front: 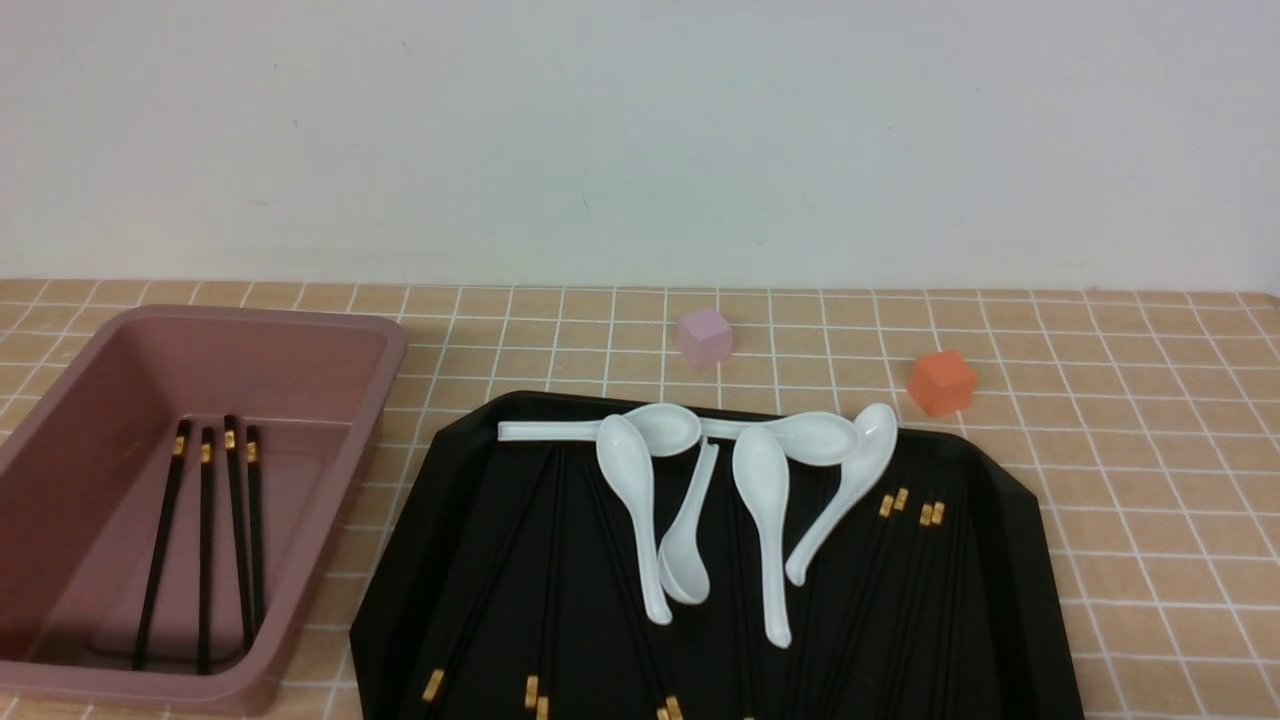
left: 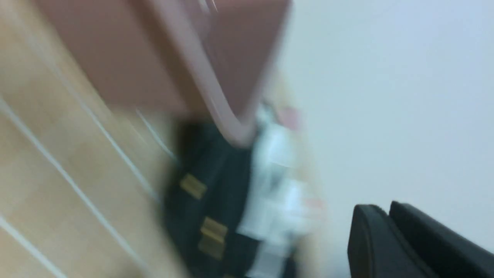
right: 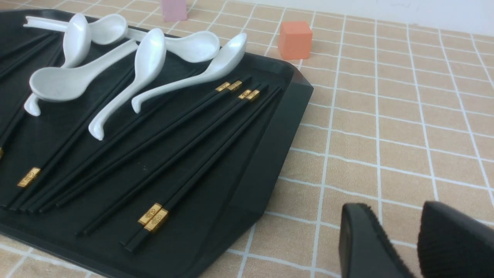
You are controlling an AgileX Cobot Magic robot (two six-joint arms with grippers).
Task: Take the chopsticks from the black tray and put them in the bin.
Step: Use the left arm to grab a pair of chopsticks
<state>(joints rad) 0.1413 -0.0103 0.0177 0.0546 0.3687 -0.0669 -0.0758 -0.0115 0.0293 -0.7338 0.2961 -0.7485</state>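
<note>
The black tray [front: 1015,530] lies front and centre with several black chopsticks [front: 932,514] on it, gold bands showing at both ends. More chopsticks [front: 205,540] lie inside the pink bin [front: 330,330] at the left. Neither gripper shows in the front view. The left wrist view is blurred: my left gripper [left: 384,206] has its fingers together with nothing between them, off to one side of the bin's rim [left: 216,92]. My right gripper [right: 397,208] is open and empty over the tiled table, beside the tray's cut corner [right: 270,154] and its chopsticks [right: 200,127].
Several white soup spoons [front: 765,520] lie across the far half of the tray, partly over the chopsticks. A pale pink cube [front: 704,336] and an orange cube [front: 941,382] stand on the tiled table behind the tray. A white wall closes the back.
</note>
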